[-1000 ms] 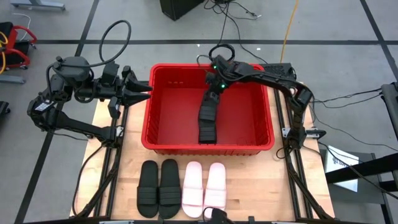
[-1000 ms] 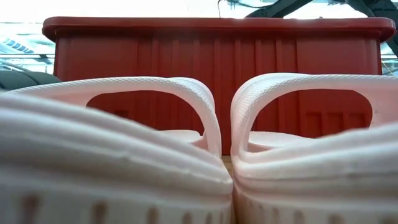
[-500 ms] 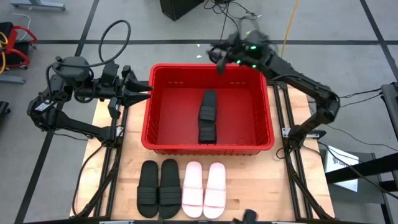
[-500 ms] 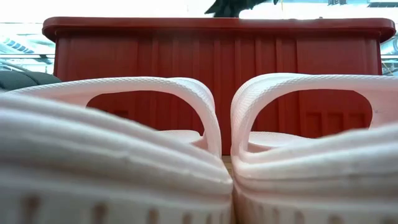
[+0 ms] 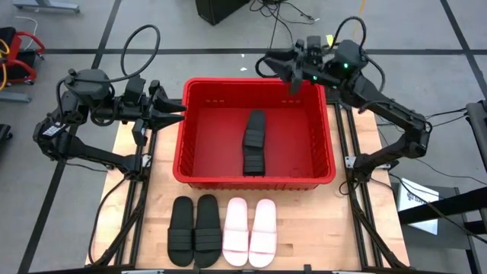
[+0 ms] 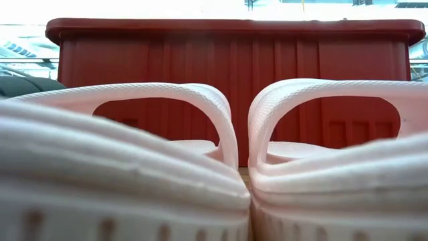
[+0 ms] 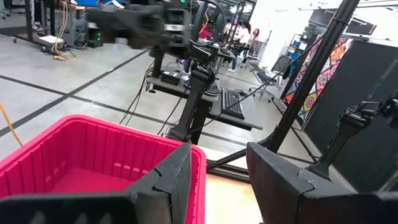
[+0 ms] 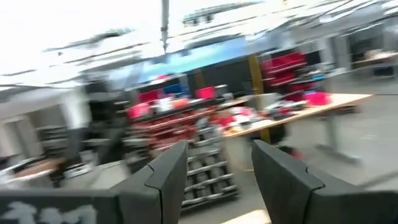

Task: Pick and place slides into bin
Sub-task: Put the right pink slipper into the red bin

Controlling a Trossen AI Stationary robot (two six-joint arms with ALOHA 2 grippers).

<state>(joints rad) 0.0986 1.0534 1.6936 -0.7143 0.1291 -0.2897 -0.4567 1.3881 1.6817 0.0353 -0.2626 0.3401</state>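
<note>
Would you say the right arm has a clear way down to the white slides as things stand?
Probably yes: the right gripper is empty and open above the bin's far rim, and the white slides lie uncovered on the table in front of it.

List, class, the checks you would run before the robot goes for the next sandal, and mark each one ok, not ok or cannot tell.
1. Right hand empty and open: ok; its wrist view shows parted fingers with nothing between them.
2. Right hand clear of the red bin: ok; it sits over the far rim, not inside.
3. Black slides in the bin lie settled on the floor: ok.
4. Slides left on the table in reach: ok; black pair and pale pink pair lie side by side in front of the bin.
5. Left hand out of the way: ok; open beside the bin's left wall.
6. Room in the bin: ok.
</note>
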